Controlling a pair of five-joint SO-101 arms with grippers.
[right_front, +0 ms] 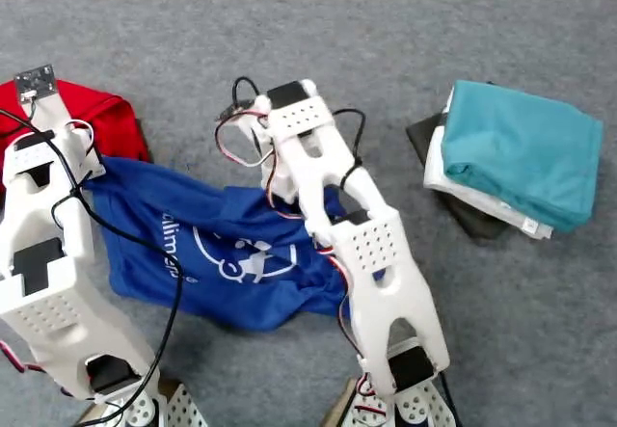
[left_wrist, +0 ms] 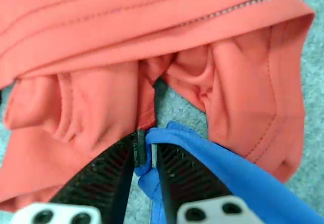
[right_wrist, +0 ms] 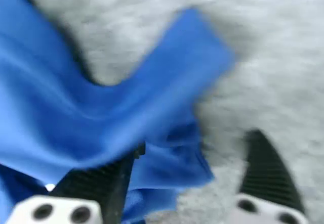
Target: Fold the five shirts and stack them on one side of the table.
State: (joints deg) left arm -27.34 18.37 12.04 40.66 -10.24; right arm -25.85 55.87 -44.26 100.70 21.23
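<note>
1. My left gripper [left_wrist: 145, 152] is pinched closed on a corner of the blue shirt [left_wrist: 228, 168]; the cloth is bunched between the black pads.
2. My right gripper [right_wrist: 192, 171] stands wide apart. Blue fabric is draped over one finger, and the other finger is over bare grey table [right_front: 386, 51].
3. The blue shirt lies crumpled between my two arms, print side up.
4. The red shirt [left_wrist: 152, 32] sits just beyond my left fingertips, touching the blue corner.
5. Far right: the teal shirt [right_front: 525, 147] is folded on the white shirt [right_front: 461, 188], which lies on the dark shirt [right_front: 422, 134].
</note>
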